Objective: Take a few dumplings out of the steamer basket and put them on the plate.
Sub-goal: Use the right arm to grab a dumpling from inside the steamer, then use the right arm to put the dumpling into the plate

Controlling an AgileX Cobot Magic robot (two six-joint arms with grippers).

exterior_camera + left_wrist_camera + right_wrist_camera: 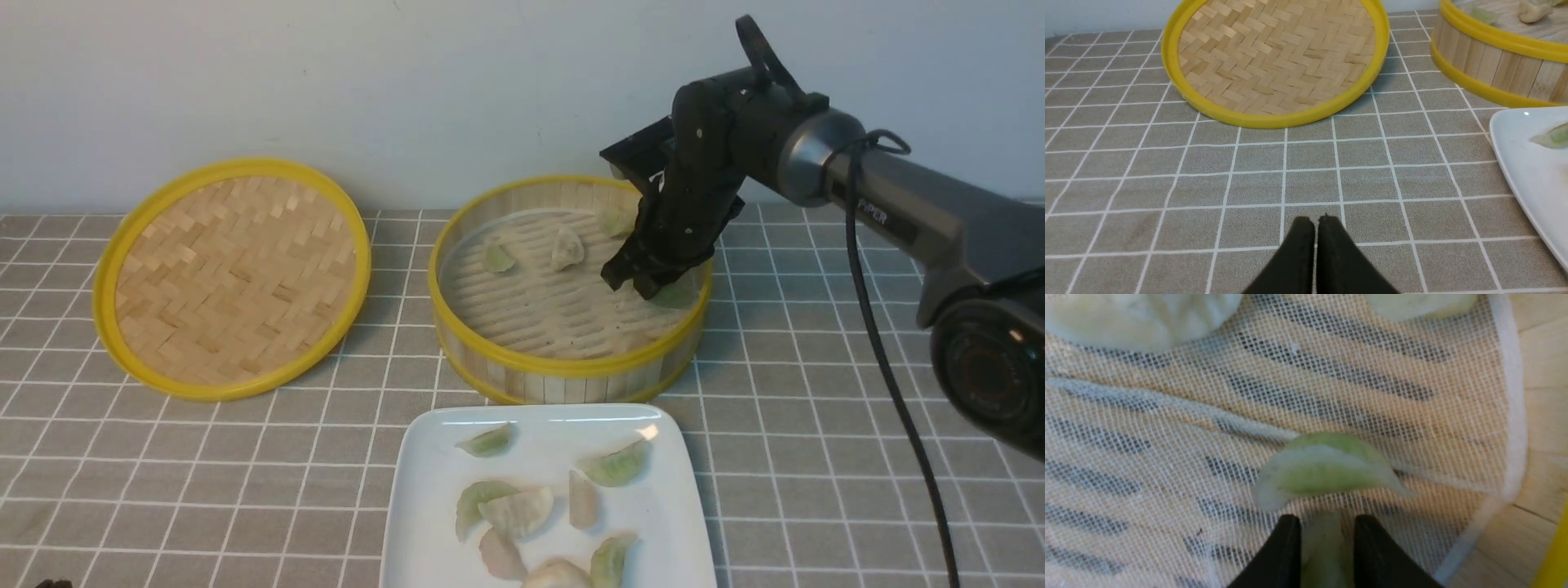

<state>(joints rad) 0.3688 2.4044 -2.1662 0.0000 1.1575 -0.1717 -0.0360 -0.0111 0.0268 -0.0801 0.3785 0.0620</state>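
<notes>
Step in hand, as judged: pick-up inside the basket, i.e. a dumpling being shifted within it.

The right gripper sits low in the basket's right side, nr the wall. In the right wrist view its jaws stand narrow, w/ pale green skin filling the gap and touching both. A green dumpling lies on the mesh liner just past the tips. The two bits are taken to be one dumpling, pinched at its edge, though that can't be told for sure. No lift is seen yet, as the dumpling rests on the liner.

Three more dumplings lie at the basket's far side, apart from the gripper. Several are on the plate already, so the task is judged well along.

The left gripper is closed w/ nothing in it, well above the surface, near the lid.

Next move, as judged:
- A short shift is called for, within the basket.
- Grip is to be kept gentle, since the skin looks soft and prob. slippery.
- An edge-only pinch may slip or tear, so hold should be checked early.
- The dumpling is then to be let go inside the basket.
</notes>
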